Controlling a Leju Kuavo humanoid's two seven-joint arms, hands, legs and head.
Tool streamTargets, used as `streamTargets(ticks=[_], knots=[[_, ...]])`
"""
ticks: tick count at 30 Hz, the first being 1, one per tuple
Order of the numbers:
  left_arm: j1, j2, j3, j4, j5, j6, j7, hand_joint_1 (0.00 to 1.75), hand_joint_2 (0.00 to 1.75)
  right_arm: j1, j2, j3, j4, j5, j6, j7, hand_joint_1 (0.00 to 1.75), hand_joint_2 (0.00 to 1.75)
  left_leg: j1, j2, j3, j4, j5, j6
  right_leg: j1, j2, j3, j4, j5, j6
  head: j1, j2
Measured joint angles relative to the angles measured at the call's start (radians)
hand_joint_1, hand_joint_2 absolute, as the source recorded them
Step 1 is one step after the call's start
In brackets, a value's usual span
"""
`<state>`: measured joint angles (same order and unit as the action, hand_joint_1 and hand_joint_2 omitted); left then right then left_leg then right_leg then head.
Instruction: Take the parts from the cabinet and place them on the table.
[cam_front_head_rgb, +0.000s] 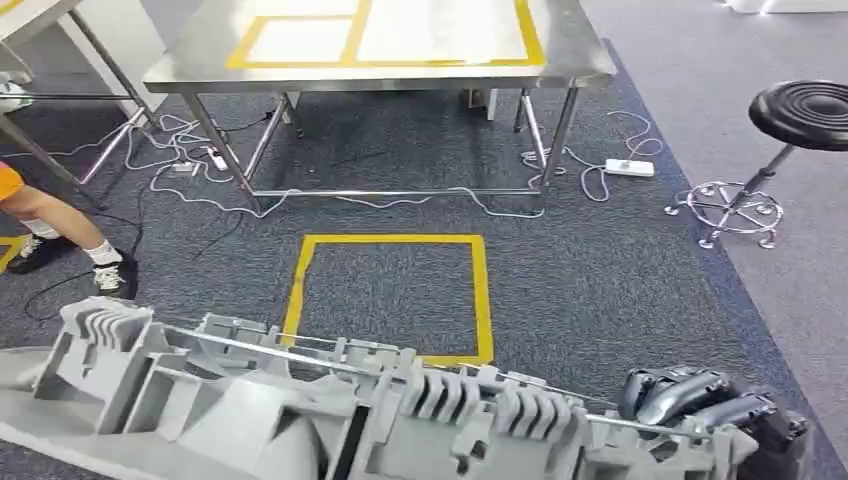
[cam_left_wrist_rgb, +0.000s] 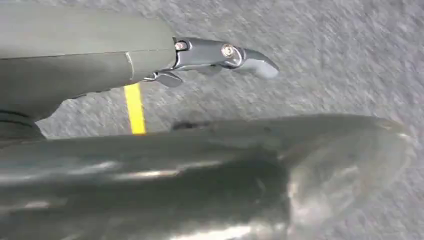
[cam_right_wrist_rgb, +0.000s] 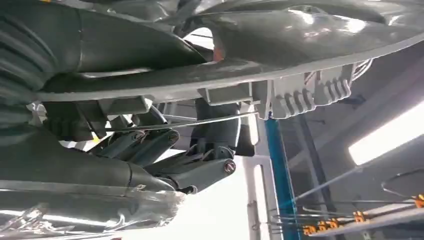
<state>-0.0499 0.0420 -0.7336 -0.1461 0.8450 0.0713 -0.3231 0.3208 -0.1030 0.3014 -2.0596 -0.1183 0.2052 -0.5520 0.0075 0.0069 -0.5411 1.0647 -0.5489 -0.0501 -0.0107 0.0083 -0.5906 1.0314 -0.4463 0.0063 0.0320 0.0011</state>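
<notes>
A long grey plastic part (cam_front_head_rgb: 300, 420) with ribs and clips stretches across the bottom of the head view, carried above the carpet. My right hand (cam_front_head_rgb: 700, 400) grips its right end with dark fingers curled over the edge. The right wrist view shows that hand (cam_right_wrist_rgb: 190, 165) closed under the part's ribbed rim (cam_right_wrist_rgb: 300, 90). In the left wrist view, my left hand (cam_left_wrist_rgb: 150, 60) is seen close up, with one dark finger (cam_left_wrist_rgb: 225, 52) stretched out over the carpet. The steel table (cam_front_head_rgb: 580, 70), marked with yellow tape, stands ahead.
A yellow taped square (cam_front_head_rgb: 480, 290) marks the carpet between me and the table. White cables and a power strip (cam_front_head_rgb: 630, 167) lie under the table. A black stool (cam_front_head_rgb: 800, 115) stands at the right. A person's leg (cam_front_head_rgb: 60, 225) is at the left.
</notes>
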Motion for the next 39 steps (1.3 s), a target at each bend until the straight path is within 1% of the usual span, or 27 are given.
streamTargets(ticks=[2,3,4,5,7,8,9,12,14,15,18,19,20,21,23,24,25,26,28,30,31,33,34,35,36,38,39], knots=[[0.002,0.000,0.000,0.000,0.001,0.000,-0.001,0.00,0.00,0.000,0.000,0.000,0.000,0.000,0.000,0.000,1.75,1.75,0.001,0.000,-0.096,0.161,-0.063,-0.004,0.001,0.001,0.003,0.000,-0.007,-0.005,0.000,0.000],[0.005,0.001,0.000,0.000,0.002,0.000,-0.001,0.00,0.00,0.001,0.000,0.000,0.000,0.000,0.000,0.000,1.75,1.75,0.000,-0.001,-0.142,0.225,-0.076,-0.004,0.002,0.003,0.005,0.000,-0.011,-0.006,-0.001,0.000],[0.008,0.001,0.000,0.000,0.002,0.000,-0.002,0.00,0.00,0.002,0.000,0.000,0.000,0.000,0.000,0.000,1.75,1.75,0.000,-0.001,-0.162,0.240,-0.060,-0.004,0.002,0.006,0.011,0.000,-0.015,-0.005,0.000,0.000],[0.009,0.002,0.000,0.000,0.002,0.000,-0.002,0.00,0.00,0.002,0.000,0.000,0.000,0.000,0.000,0.000,1.75,1.75,0.001,-0.001,-0.158,0.210,-0.018,-0.002,0.001,0.010,0.019,0.000,-0.021,-0.003,-0.001,0.000],[0.009,0.003,-0.001,0.000,0.003,0.001,-0.004,0.00,0.00,0.002,0.000,-0.001,0.000,0.000,0.000,0.000,1.75,1.75,0.001,-0.001,-0.099,0.059,0.096,0.003,0.000,0.013,0.043,0.000,-0.035,0.003,-0.001,0.000],[0.010,0.003,-0.001,0.000,0.004,0.001,-0.005,0.00,0.00,0.002,0.000,-0.001,0.000,0.000,0.000,0.000,1.75,1.75,0.001,-0.001,-0.069,-0.017,0.137,0.005,0.001,0.014,0.041,-0.001,-0.043,0.008,-0.002,0.000],[0.008,0.002,-0.001,0.000,0.005,0.001,-0.007,0.00,0.00,0.002,0.000,-0.001,0.000,-0.001,0.000,0.000,1.75,1.75,-0.001,-0.003,-0.049,-0.054,0.111,0.009,0.009,0.018,0.046,0.005,-0.055,0.017,-0.005,0.000],[0.008,0.002,-0.001,0.000,0.008,0.001,-0.010,0.00,0.00,0.006,0.000,-0.001,0.000,0.000,0.001,0.000,1.75,1.75,-0.001,-0.003,-0.049,-0.062,0.098,0.033,0.009,0.019,0.063,-0.002,-0.048,0.034,-0.002,0.000],[0.009,0.000,-0.002,0.000,0.008,0.000,-0.011,0.00,0.00,0.006,0.000,-0.001,0.000,0.000,0.001,0.000,1.75,1.75,0.004,-0.004,-0.025,-0.064,0.093,0.046,0.008,0.010,0.066,0.009,-0.066,0.044,0.002,0.000],[0.008,0.002,-0.002,0.000,0.008,0.000,-0.011,0.00,0.00,0.005,-0.001,-0.001,0.000,0.000,0.001,0.000,1.75,1.75,0.004,-0.003,-0.017,-0.064,0.087,0.053,0.008,0.004,0.042,0.063,-0.086,0.048,0.007,0.000],[0.010,0.003,-0.003,0.000,0.010,0.000,-0.012,0.00,0.00,0.010,-0.001,-0.001,0.000,0.002,0.001,0.000,1.75,1.75,0.002,-0.003,0.001,-0.064,0.067,0.056,0.007,0.002,-0.110,0.293,-0.173,0.052,0.010,0.000],[0.011,0.003,-0.005,0.000,0.010,-0.001,-0.013,0.00,0.00,0.012,-0.002,-0.001,0.000,0.002,0.001,0.000,1.75,1.75,0.002,-0.003,0.010,-0.064,0.059,0.056,0.007,0.002,-0.135,0.310,-0.173,0.053,0.010,0.000],[0.012,0.003,-0.006,0.000,0.010,-0.003,-0.013,0.00,0.00,0.013,-0.002,-0.001,0.000,0.003,0.001,0.000,1.75,1.75,0.002,-0.004,0.024,-0.064,0.049,0.055,0.007,0.002,-0.137,0.285,-0.151,0.051,0.010,0.000],[0.012,0.002,-0.007,0.000,0.010,-0.003,-0.013,0.00,0.00,0.013,-0.002,-0.001,0.000,0.004,0.001,0.000,1.75,1.75,0.002,-0.004,0.040,-0.064,0.039,0.053,0.007,0.001,-0.123,0.227,-0.112,0.050,0.011,0.000],[0.012,0.002,-0.007,0.000,0.010,-0.003,-0.013,0.00,0.00,0.014,-0.002,-0.001,0.000,0.004,0.001,0.000,1.75,1.75,0.003,-0.004,0.067,-0.065,0.015,0.046,0.007,-0.003,-0.073,0.063,0.008,0.043,0.011,0.000],[0.011,0.003,-0.007,0.001,0.010,-0.003,-0.013,0.00,0.00,0.016,-0.002,-0.001,0.000,0.004,0.001,-0.001,1.75,1.75,-0.001,-0.004,0.083,-0.061,0.003,0.040,0.009,-0.009,-0.073,0.029,0.055,0.037,0.011,0.000],[0.010,0.003,-0.007,0.001,0.010,-0.004,-0.013,0.00,0.00,0.015,-0.002,-0.001,0.001,0.004,0.001,0.001,1.75,1.75,-0.003,-0.005,0.082,-0.071,-0.002,0.034,0.011,-0.008,-0.068,0.027,0.029,0.026,0.013,0.000],[0.010,0.003,-0.007,0.001,0.010,-0.005,-0.013,0.00,0.00,0.016,-0.002,-0.002,0.000,0.005,0.000,0.001,1.75,1.75,-0.003,-0.003,0.087,-0.081,-0.004,0.026,0.013,-0.005,-0.060,0.026,0.040,0.019,0.006,0.000],[0.009,0.003,-0.007,0.001,0.010,-0.005,-0.013,0.00,0.00,0.016,-0.002,-0.002,0.000,0.005,0.000,0.000,1.75,1.75,-0.003,-0.004,0.097,-0.068,0.011,0.013,0.009,0.001,-0.049,0.019,0.037,0.008,0.008,0.000],[0.004,0.001,-0.007,0.001,0.010,-0.005,-0.014,0.00,0.00,0.015,-0.002,-0.002,-0.001,0.005,0.000,0.000,1.75,1.75,-0.004,-0.004,0.056,0.018,0.009,0.007,0.004,0.000,-0.026,0.011,0.024,-0.004,0.005,0.000],[0.003,0.001,-0.008,0.001,0.010,-0.006,-0.014,0.00,0.00,0.013,-0.003,-0.002,0.000,0.005,0.000,0.000,1.75,1.75,-0.003,-0.004,0.010,0.087,-0.017,0.004,0.004,0.000,-0.021,0.010,0.017,-0.008,0.003,0.000],[0.005,0.001,-0.008,0.001,0.010,-0.006,-0.015,0.00,0.00,0.014,-0.003,-0.002,0.000,0.006,0.000,0.001,1.75,1.75,-0.003,-0.004,-0.081,0.208,-0.096,-0.001,0.004,0.002,-0.011,0.011,0.004,-0.011,0.003,0.000],[0.007,0.001,-0.008,0.001,0.010,-0.005,-0.015,0.00,0.00,0.014,-0.003,-0.002,0.000,0.007,0.000,0.001,1.75,1.75,-0.003,-0.004,-0.112,0.234,-0.113,-0.001,0.004,0.004,-0.003,0.011,-0.002,-0.011,0.003,0.000],[0.009,0.002,-0.008,0.001,0.010,-0.005,-0.015,0.00,0.00,0.014,-0.003,-0.003,0.000,0.007,0.000,0.001,1.75,1.75,-0.003,-0.004,-0.126,0.223,-0.098,-0.001,0.004,0.007,0.006,0.011,-0.009,-0.010,0.003,0.000],[0.009,0.002,-0.008,0.001,0.010,-0.005,-0.015,0.00,0.00,0.014,-0.003,-0.003,0.000,0.007,0.000,0.001,1.75,1.75,-0.003,-0.004,-0.121,0.177,-0.053,0.001,0.004,0.009,0.021,0.011,-0.019,-0.008,0.003,0.000],[0.009,0.003,-0.008,0.001,0.010,-0.005,-0.015,0.00,0.00,0.014,-0.003,-0.004,0.000,0.007,0.000,0.001,1.75,1.75,-0.003,-0.004,-0.083,0.029,0.081,0.006,0.003,0.009,0.048,0.010,-0.037,-0.002,0.003,0.000],[0.011,0.003,-0.008,0.002,0.010,-0.005,-0.015,0.00,0.00,0.014,-0.003,-0.004,0.000,0.007,0.000,0.001,1.75,1.75,-0.003,-0.003,-0.077,-0.030,0.136,0.007,0.006,0.010,0.052,0.011,-0.046,0.003,0.001,0.000]])
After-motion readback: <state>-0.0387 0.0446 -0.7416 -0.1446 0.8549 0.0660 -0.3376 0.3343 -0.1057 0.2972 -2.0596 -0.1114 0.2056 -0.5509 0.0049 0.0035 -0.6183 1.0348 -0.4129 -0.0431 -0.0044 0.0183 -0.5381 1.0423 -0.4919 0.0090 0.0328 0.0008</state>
